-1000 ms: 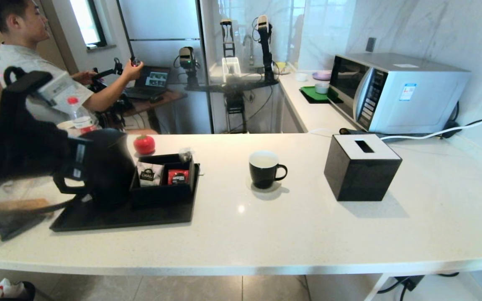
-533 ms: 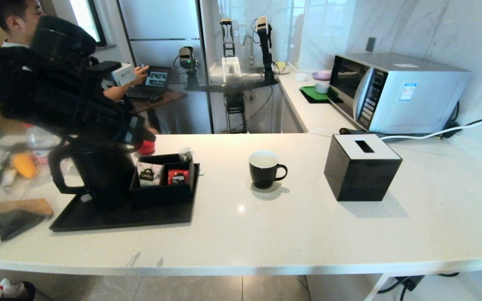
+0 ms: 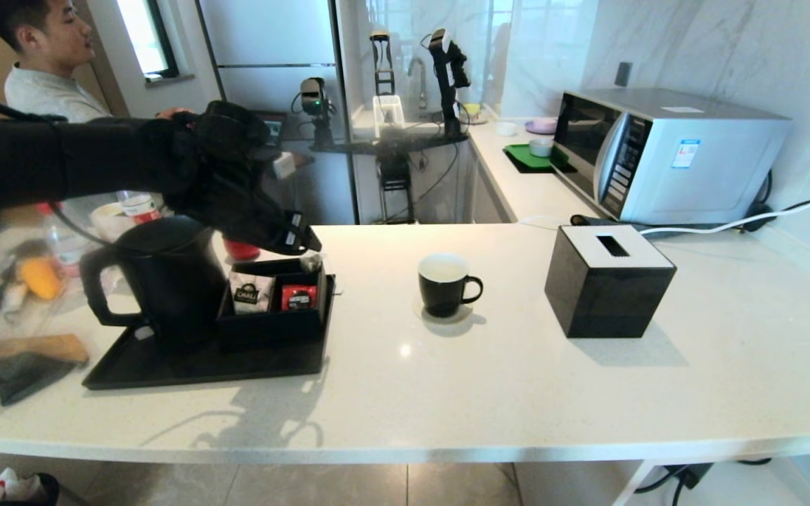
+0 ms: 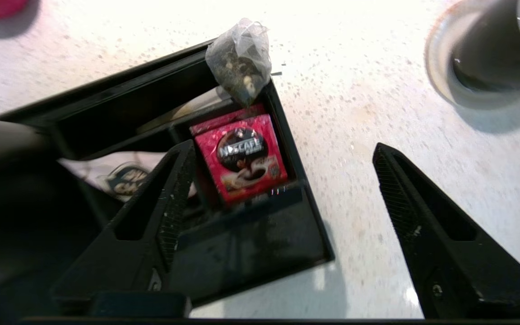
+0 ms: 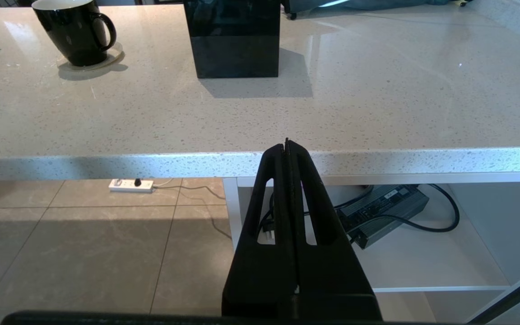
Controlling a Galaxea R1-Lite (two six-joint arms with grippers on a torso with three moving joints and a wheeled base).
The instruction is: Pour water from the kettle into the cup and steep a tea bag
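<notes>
The black kettle (image 3: 166, 281) stands on the black tray (image 3: 201, 369) at the left, with its loop handle facing left. The black cup (image 3: 444, 284) with a white inside sits on a clear coaster at mid-counter. A pale tea bag (image 3: 312, 260) leans on the back right corner of the black organiser box (image 3: 275, 325). My left gripper (image 3: 299, 242) hovers open just above that box and holds nothing. In the left wrist view the tea bag (image 4: 240, 61) lies beyond the open left gripper (image 4: 282, 146). My right gripper (image 5: 286, 142) is shut and empty below the counter's front edge.
The organiser holds a white CHALI packet (image 3: 247, 295) and a red packet (image 3: 299, 296). A red round object (image 3: 242, 249) lies behind the tray. A black tissue box (image 3: 609, 281) stands right of the cup, a microwave (image 3: 665, 151) behind it. A person sits at the back left.
My left arm has swung from the left of the kettle, over it and down to the right. Its gripper now hangs over the organiser box. Kettle and cup have not moved.
</notes>
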